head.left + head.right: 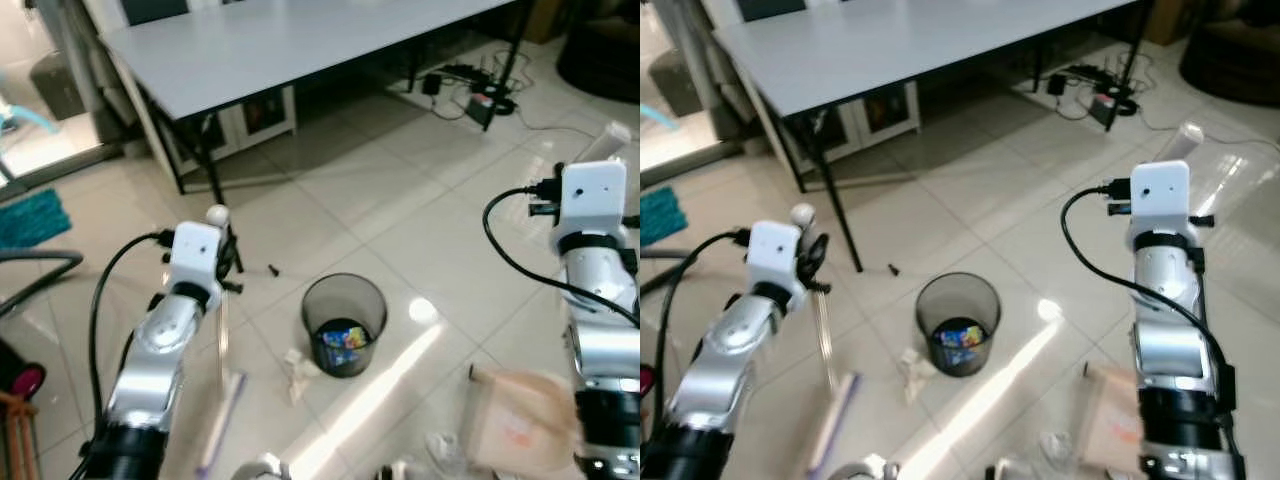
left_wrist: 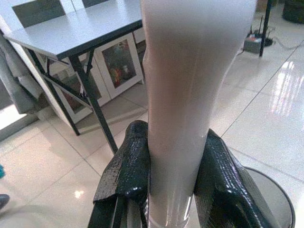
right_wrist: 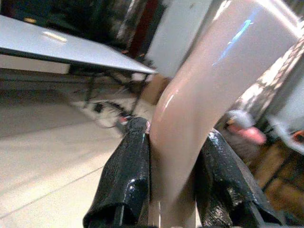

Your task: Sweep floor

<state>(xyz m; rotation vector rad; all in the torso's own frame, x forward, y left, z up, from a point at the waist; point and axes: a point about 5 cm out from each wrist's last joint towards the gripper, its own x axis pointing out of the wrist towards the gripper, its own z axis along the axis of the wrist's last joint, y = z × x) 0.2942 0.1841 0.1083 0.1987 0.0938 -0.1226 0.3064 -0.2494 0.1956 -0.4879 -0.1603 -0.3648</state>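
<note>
Gripping a pale broom handle (image 2: 183, 95), the left gripper (image 2: 173, 178) has both black fingers (image 2: 126, 171) pressed against its sides. In the head views this handle runs down from the left gripper (image 1: 222, 262) as a thin rod (image 1: 222, 335) to the brush head (image 1: 222, 410), which lies on the tiled floor (image 1: 400, 200) left of the bin (image 1: 344, 322). A white knob (image 1: 216, 214) tops the handle.

The right gripper (image 3: 173, 175) is likewise clamped on a pale, glossy handle (image 3: 204, 95), one finger on each side. It is blurred, and seems to belong to the dustpan (image 1: 515, 420) that shows as a beige smear low beside the right arm (image 1: 600, 300).

The bin is a black mesh cylinder standing between the two arms, with colourful wrappers (image 1: 345, 340) at its bottom. A crumpled white scrap (image 1: 297, 372) lies on the tiles just beside the bin, near the brush head. More pale litter (image 1: 435, 445) lies towards the dustpan.

Behind stands a grey table (image 1: 300, 40) on black legs, with a tangle of cables and a power strip (image 1: 480, 95) on the floor beyond it. A teal mat (image 1: 30, 218) lies at far left.
</note>
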